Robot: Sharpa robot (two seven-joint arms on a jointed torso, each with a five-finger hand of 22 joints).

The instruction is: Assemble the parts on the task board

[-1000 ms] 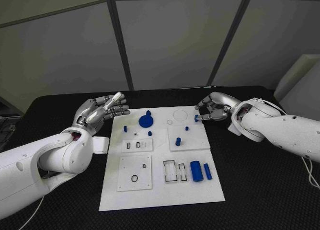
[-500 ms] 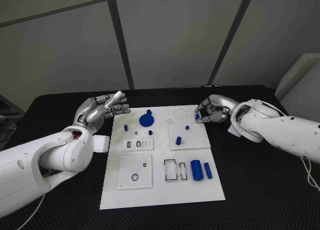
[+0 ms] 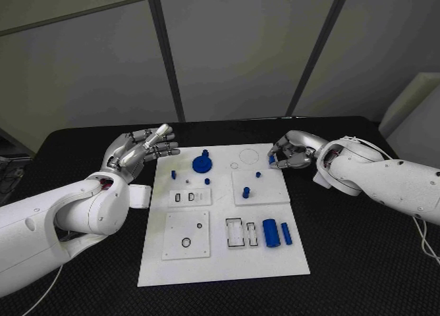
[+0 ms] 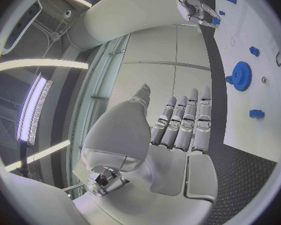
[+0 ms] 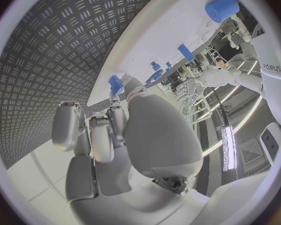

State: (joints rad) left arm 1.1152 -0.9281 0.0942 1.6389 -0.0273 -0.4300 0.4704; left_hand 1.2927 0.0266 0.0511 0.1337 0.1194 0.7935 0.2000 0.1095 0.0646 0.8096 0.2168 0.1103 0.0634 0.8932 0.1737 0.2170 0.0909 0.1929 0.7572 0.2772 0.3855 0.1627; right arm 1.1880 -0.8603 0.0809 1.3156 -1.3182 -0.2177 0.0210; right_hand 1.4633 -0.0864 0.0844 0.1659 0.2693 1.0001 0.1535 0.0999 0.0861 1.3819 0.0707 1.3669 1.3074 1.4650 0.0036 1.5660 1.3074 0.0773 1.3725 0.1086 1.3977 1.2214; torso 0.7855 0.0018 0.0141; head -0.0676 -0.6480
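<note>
Blue peg sits pinched in the fingertips of the right robot hand, which hangs over the far right corner of the white task board. A second ago this robot hand was in much the same place with the peg already at its tips; it has since curled only slightly tighter round the peg. That reads as a pick still under way, so the carry to a socket looks to be the step ahead.

Just beside that robot hand, toward the board's middle, lies an empty round outline. Nearer the robot from there, a small blue pin stands upright in a raised square plate. Farther across the board is a blue gear, with several small blue pieces round it.

Beyond the gear, off the board's far left edge and above the black counter, the left robot hand is raised. It holds nothing, its fingers straight and close together, as it was a second ago.

Well away from both hands, at the board's near right, a blue cylinder and a thinner blue bar lie beside empty rectangular slots.
</note>
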